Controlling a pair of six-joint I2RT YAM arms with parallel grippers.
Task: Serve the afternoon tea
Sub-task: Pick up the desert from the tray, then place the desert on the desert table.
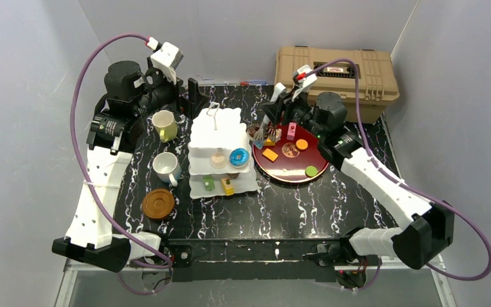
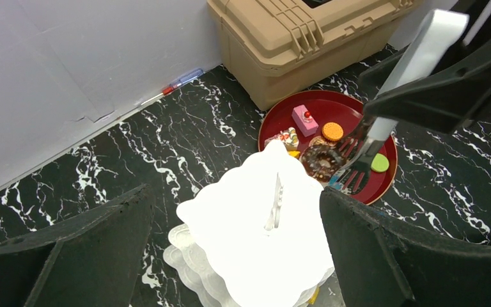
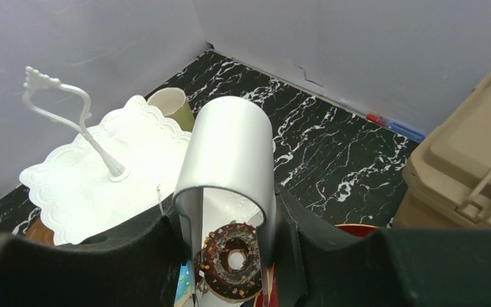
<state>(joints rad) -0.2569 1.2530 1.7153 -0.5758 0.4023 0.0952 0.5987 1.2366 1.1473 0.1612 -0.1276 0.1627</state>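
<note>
The white three-tier cake stand [image 1: 216, 126] stands mid-table with a blue doughnut [image 1: 238, 156] and small pastries on its lower tiers. My right gripper [image 1: 277, 107] is shut on silver tongs [image 3: 230, 147], and the tongs' tips pinch a chocolate sprinkled doughnut [image 3: 233, 262] between the stand and the red plate [image 1: 294, 169]. On the plate lie a pink cake [image 2: 305, 119], an orange cookie [image 2: 332, 131] and other pastries. My left gripper [image 2: 234, 195] hangs open above the back of the stand [image 2: 262, 236], holding nothing.
A pale yellow-green mug [image 1: 164, 125], a white mug [image 1: 165, 167] and a brown coaster [image 1: 158, 203] sit left of the stand. A tan ribbed case [image 1: 335, 77] stands at the back right, just behind the plate. Grey walls close in on three sides.
</note>
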